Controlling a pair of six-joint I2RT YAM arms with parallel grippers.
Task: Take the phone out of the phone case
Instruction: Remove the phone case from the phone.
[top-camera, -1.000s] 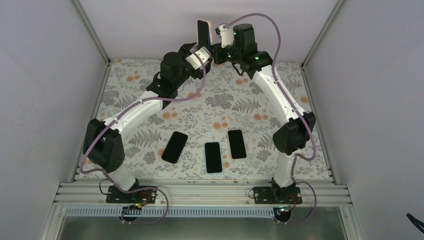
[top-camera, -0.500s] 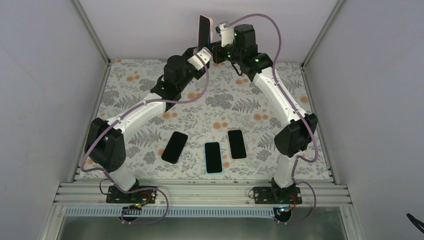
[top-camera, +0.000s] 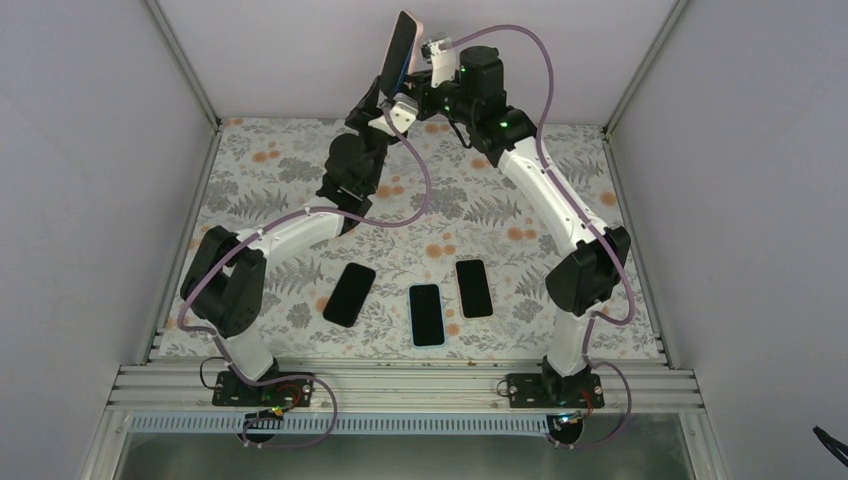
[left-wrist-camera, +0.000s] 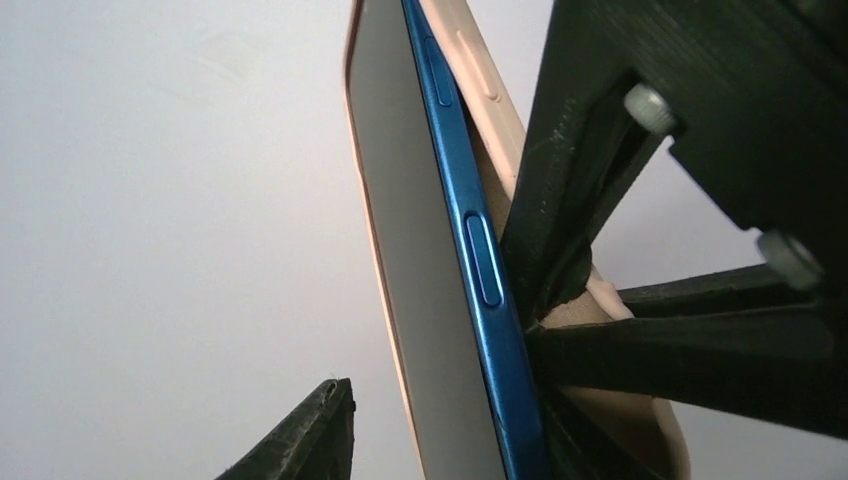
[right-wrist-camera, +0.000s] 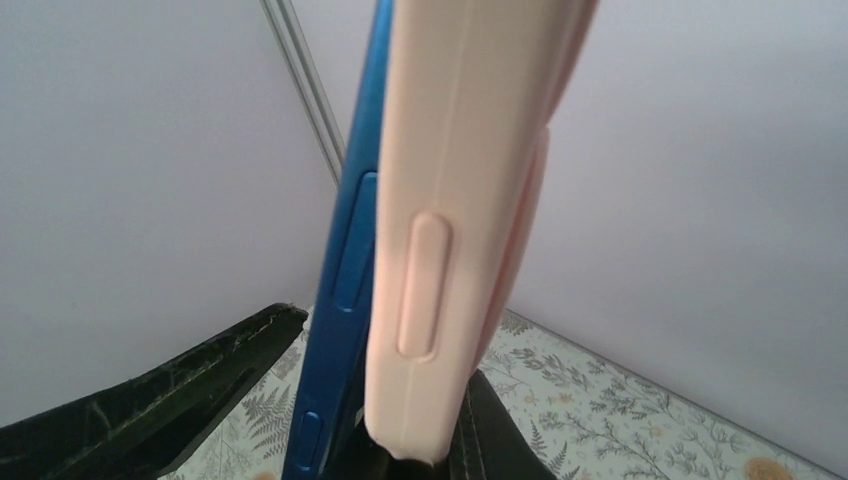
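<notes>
jaws on the right were pinched shut on the pink phone case (top-camera: 417, 27) in the top view, holding it upright high over the far edge of the surface (top-camera: 600, 330), with the left jaws under the phone (top-camera: 399, 58). left wrist view: the one visible finger (left-wrist-camera: 305, 435) stood apart from the screen, so these jaws were partly open, gripping nothing. right wrist view: the phone's blue edge lay outside the case wall. judged step: seating a grip on the phone; next, clamp it and pull it free.
</notes>
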